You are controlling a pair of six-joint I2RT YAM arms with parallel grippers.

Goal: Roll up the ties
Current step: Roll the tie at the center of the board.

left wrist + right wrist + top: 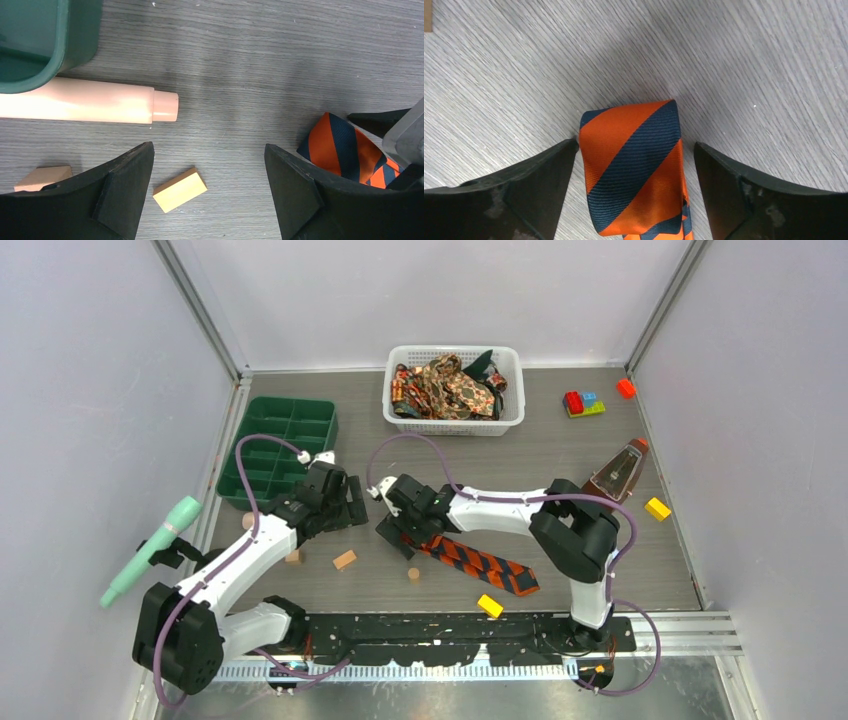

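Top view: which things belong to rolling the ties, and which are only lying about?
For the job: striped tie; patterned ties in the white basket.
Lying about: green tray, wooden block, yellow brick, mint-green tool.

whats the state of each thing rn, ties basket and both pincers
striped tie: one end folded over, rest lying flat
other ties: unrolled, heaped in the white basket
left pincer: open, empty
right pincer: open, straddling the striped tie's folded end
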